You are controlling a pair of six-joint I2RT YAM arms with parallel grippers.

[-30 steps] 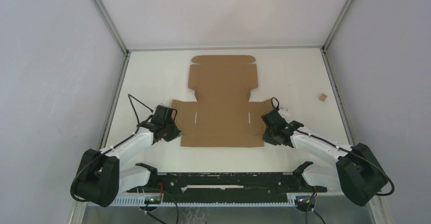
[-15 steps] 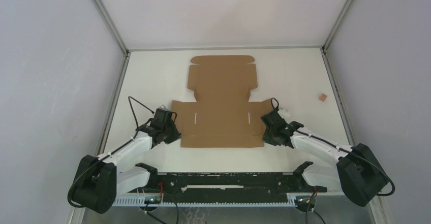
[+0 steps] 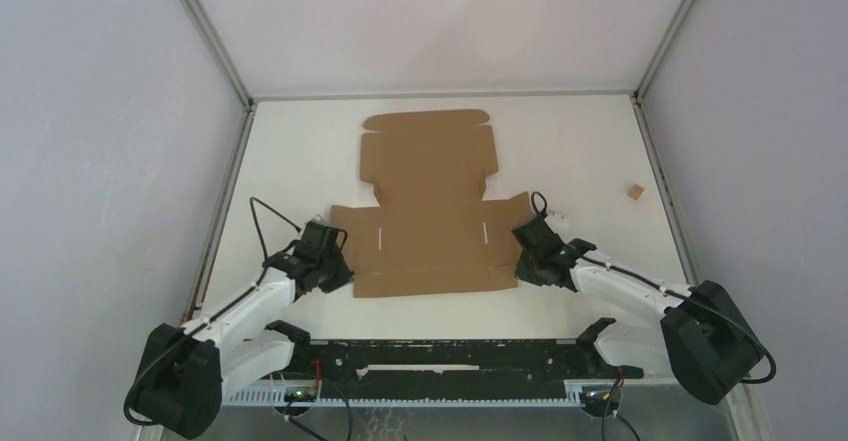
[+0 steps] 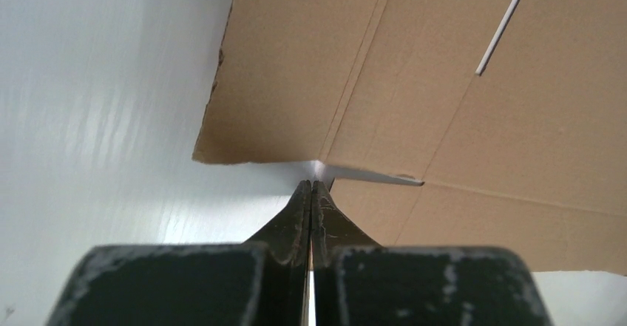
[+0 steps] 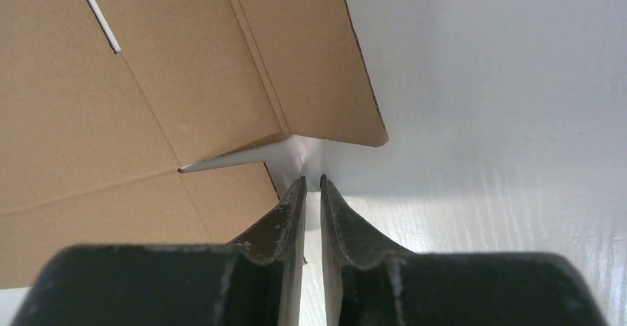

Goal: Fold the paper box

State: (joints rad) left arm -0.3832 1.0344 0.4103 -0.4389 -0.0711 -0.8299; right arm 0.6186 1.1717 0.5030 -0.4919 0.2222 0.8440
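Left gripper seemingly touches near-to-far paper box.

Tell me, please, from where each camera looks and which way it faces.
Top external: above and behind the robot, looking down at the table and the flat paper box; the left arm and right arm show.
Left wrist: on the left arm, facing the box's left side; the left tool shows, shut.
Right wrist: on the right arm, facing the box's right side; the right tool shows, slightly open.
Shared: both wrist views show box and table.

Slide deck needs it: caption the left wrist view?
Left gripper, shut, at the edge of a flat brown cardboard die-cut box on a white table.
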